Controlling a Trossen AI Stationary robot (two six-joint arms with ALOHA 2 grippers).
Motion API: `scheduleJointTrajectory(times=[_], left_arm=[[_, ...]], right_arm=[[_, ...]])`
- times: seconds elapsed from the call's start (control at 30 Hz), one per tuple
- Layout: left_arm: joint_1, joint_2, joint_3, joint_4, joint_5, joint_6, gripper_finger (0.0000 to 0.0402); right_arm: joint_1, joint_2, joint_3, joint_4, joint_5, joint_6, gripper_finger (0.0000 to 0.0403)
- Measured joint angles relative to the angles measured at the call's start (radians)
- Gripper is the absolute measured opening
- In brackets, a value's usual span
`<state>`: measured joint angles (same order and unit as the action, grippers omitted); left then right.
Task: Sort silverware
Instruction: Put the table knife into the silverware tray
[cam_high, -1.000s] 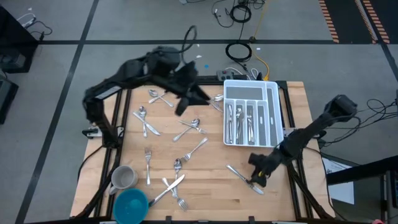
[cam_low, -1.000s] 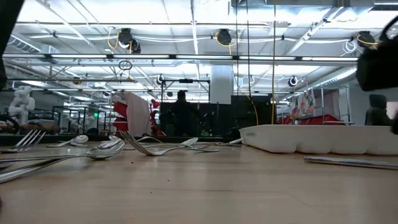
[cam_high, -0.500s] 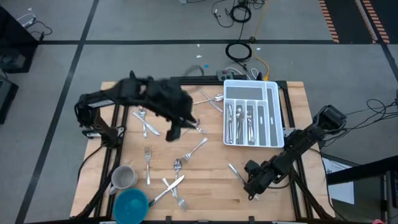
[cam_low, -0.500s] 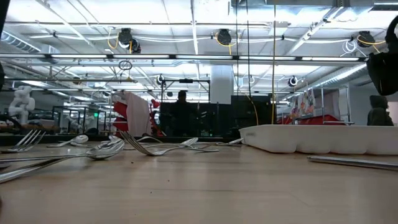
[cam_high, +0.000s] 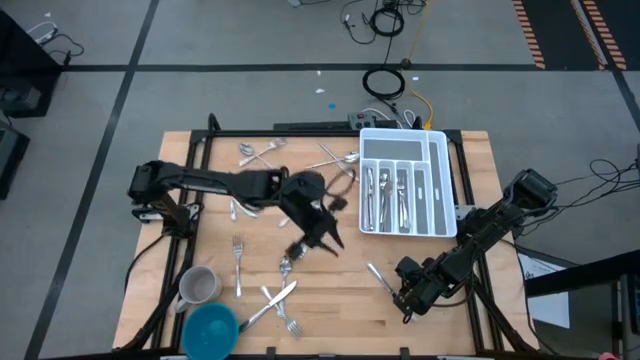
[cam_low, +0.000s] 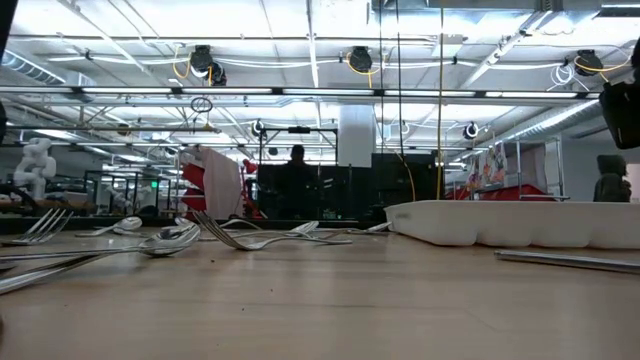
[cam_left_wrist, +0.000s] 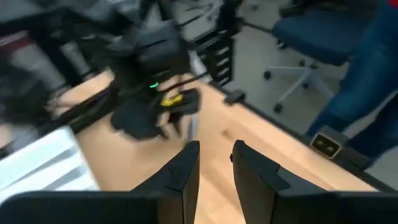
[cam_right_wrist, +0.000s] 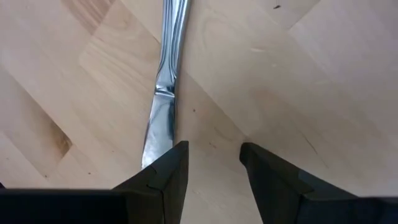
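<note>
The right gripper hangs low over the wooden counter with its jaws partly open and nothing between them. The right wrist view shows a shiny steel table knife lying flat just beside one of the dark fingers, outside the gap. From above, this gripper sits on the near side of the white compartmented organiser tray, with the knife between it and the tray.

The left gripper also stands partly open and empty, looking across the counter toward the right arm. The high view places it just beside the tray, on its left-arm side.

Only the high view shows the spread of the silverware: several pieces stand in the tray's compartments, loose forks and spoons lie by the far edge, and a fork and crossed pieces lie near the front, by a grey metal mug and a blue round bowl.

The low view shows scattered cutlery and the tray's white wall at counter level, with a hall of ceiling lights and a dark standing person behind.
</note>
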<state>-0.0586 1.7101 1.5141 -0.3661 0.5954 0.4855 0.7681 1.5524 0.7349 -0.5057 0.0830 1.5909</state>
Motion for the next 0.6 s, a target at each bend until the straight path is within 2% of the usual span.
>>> scheduleJointTrajectory(times=[0.1, 0.2, 0.27, 0.4, 0.47, 0.6], left_arm=[[-0.036, 0.077, -0.016, 0.068, 0.046, 0.038, 0.0099], [-0.068, 0.160, -0.019, 0.142, 0.041, 0.099, 0.0099], [-0.083, 0.205, -0.018, 0.215, 0.005, 0.105, 0.0099], [-0.095, 0.285, -0.017, 0.343, -0.130, 0.150, 0.0099], [-0.092, 0.323, -0.013, 0.400, -0.152, 0.150, 0.0099], [-0.084, 0.397, 0.015, 0.408, -0.180, 0.149, 0.0099]], right_arm=[[0.000, 0.000, -0.001, 0.006, 0.000, 0.018, 0.0155], [0.000, 0.000, -0.001, 0.005, 0.001, 0.021, 0.0155], [0.000, 0.000, -0.001, 0.005, 0.002, 0.021, 0.0155], [0.000, 0.000, -0.001, 0.003, 0.012, 0.008, 0.0155], [0.000, 0.000, -0.001, 0.004, 0.013, -0.001, 0.0155], [0.000, 0.000, -0.003, 0.017, 0.014, -0.003, 0.0155]])
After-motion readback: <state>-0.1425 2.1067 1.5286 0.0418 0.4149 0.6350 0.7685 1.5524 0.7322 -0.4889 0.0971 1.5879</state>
